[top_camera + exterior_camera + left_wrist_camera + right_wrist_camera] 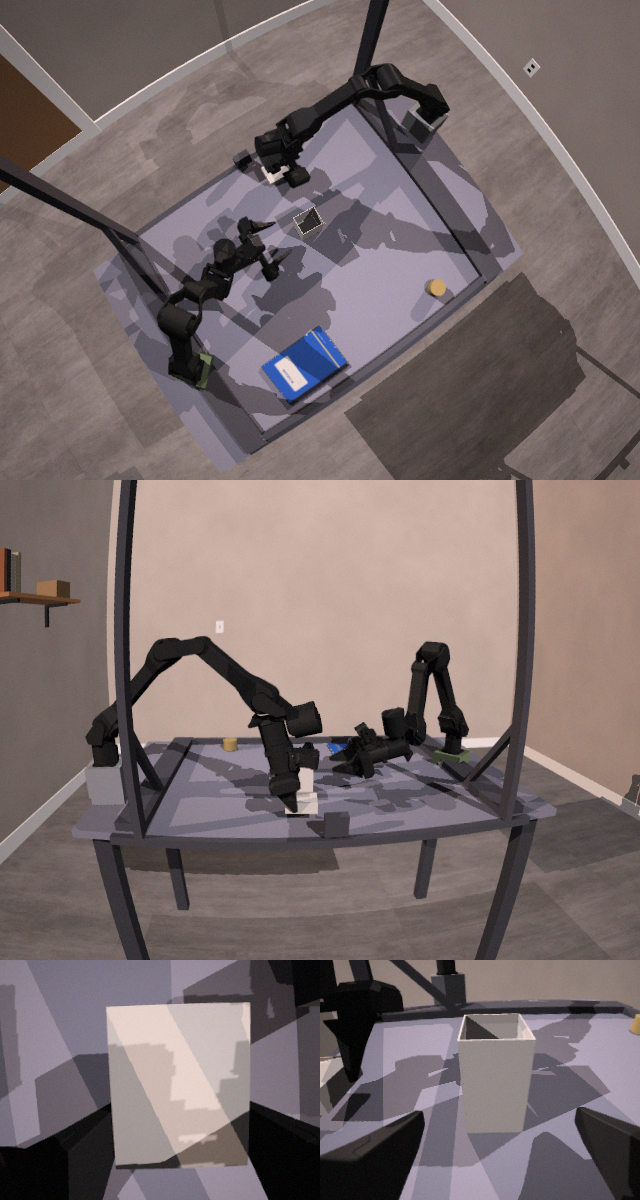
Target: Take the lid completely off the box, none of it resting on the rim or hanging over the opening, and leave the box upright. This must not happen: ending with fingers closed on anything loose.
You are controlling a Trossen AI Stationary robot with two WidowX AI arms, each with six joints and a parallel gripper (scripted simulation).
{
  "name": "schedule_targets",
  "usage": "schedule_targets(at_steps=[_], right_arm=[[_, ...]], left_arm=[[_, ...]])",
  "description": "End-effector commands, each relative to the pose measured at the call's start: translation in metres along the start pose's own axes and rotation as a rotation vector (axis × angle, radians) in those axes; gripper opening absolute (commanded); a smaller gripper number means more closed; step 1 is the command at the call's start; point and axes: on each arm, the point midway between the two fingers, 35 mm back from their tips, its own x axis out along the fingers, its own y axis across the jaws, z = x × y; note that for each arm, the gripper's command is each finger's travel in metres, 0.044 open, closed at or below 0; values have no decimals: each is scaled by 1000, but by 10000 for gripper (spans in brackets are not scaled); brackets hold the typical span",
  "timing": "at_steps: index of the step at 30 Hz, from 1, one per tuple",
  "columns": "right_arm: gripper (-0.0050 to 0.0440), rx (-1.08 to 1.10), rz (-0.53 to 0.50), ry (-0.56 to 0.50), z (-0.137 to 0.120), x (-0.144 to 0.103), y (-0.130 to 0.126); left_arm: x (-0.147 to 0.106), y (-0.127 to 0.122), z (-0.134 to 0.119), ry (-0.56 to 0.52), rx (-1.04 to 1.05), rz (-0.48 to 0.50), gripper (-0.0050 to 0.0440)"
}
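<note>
Lid [270, 176] [309, 805] [175, 1085] [326, 1067] sits clamped in our left gripper [279, 170] [295, 809] [177, 1107] [353, 1079], seemingly near the tabletop; our right gripper [282, 237] [332, 764] [500, 1116] gapes by the upright box [305, 233] [306, 779] [495, 1085].

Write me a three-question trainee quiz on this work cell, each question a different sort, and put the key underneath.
1. Multiple choice. Of the left tool and the right tool, which is shut on the white lid?
A) left
B) right
C) both
D) neither

2. True or false. The box lies on its side.

3. Fill the gap. To end within the task's terms, the left tool should ______ the lid away from the box.

Key: 1 A; 2 false; 3 release
</note>
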Motion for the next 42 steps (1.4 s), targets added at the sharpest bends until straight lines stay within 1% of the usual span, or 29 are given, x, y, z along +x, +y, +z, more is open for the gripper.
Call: schedule_targets(at_steps=[1, 8, 9, 12, 23, 27, 28, 34, 35, 40, 42], right_arm=[[440, 14, 1, -17, 8, -1, 1], [440, 14, 1, -17, 8, -1, 1], [440, 14, 1, -17, 8, -1, 1], [440, 14, 1, -17, 8, -1, 1], [440, 14, 1, -17, 8, -1, 1], [440, 14, 1, -17, 8, -1, 1], [440, 14, 1, -17, 8, -1, 1], [440, 14, 1, -17, 8, -1, 1], [440, 14, 1, -17, 8, -1, 1], [440, 14, 1, -17, 8, -1, 1], [440, 14, 1, -17, 8, -1, 1]], left_arm=[[1, 1, 2, -13, -3, 3, -50], [8, 1, 0, -13, -3, 3, -50], [7, 1, 4, -23, -3, 1, -50], [12, 1, 0, -13, -3, 3, -50], [22, 1, -3, -15, -3, 2, -50], [21, 1, 0, -21, -3, 1, -50], [12, 0, 6, -40, -3, -4, -50], [12, 0, 6, -40, -3, -4, -50], [12, 0, 6, -40, -3, -4, 24], [12, 0, 6, -40, -3, -4, 144], [12, 0, 6, -40, -3, -4, 144]])
